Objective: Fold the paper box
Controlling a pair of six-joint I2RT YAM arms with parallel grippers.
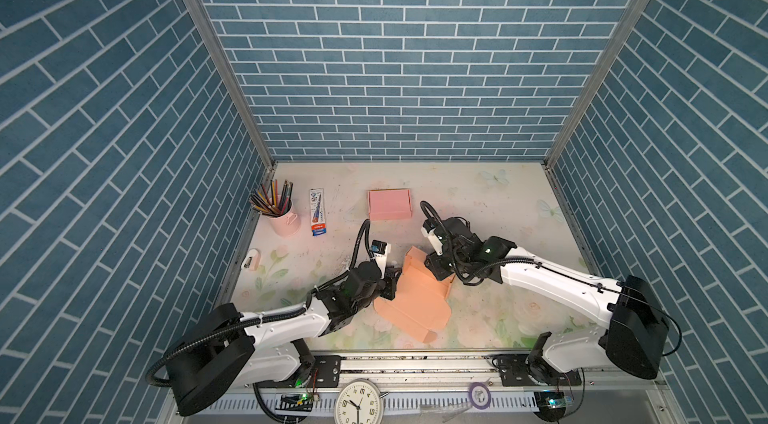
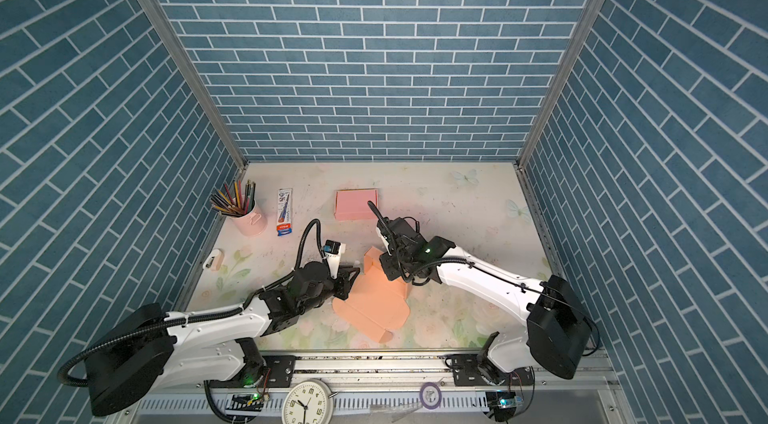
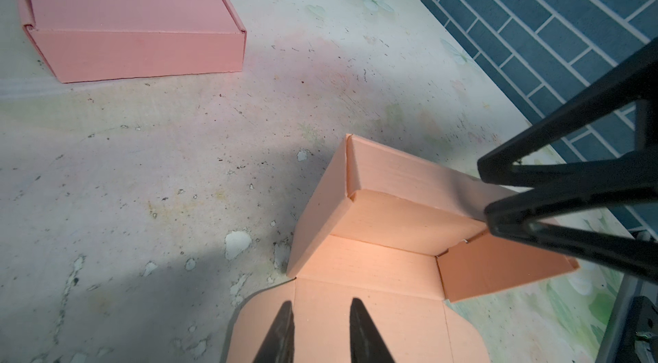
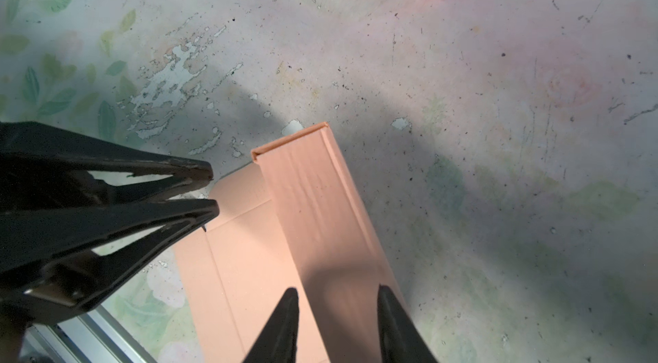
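Observation:
The orange paper box (image 1: 415,301) (image 2: 374,305) lies partly folded at the middle front of the table. Its lid panel lies flat and its far wall (image 3: 402,172) (image 4: 320,201) stands raised. My left gripper (image 1: 392,278) (image 3: 321,302) is at the box's left edge, jaws a little apart over the flat panel (image 3: 374,325), holding nothing. My right gripper (image 1: 438,272) (image 4: 337,291) stands open over the raised wall, with one finger on the inner side and one on the outer side. In each wrist view the opposite gripper shows (image 3: 483,194) (image 4: 213,188).
A closed pink box (image 1: 389,203) sits behind the orange one. A pink cup of pencils (image 1: 284,218), a pen pack (image 1: 318,212) and a small white item (image 1: 251,259) are at the back left. A clock (image 1: 357,403) and a tape roll (image 1: 479,395) lie beyond the table's front rail.

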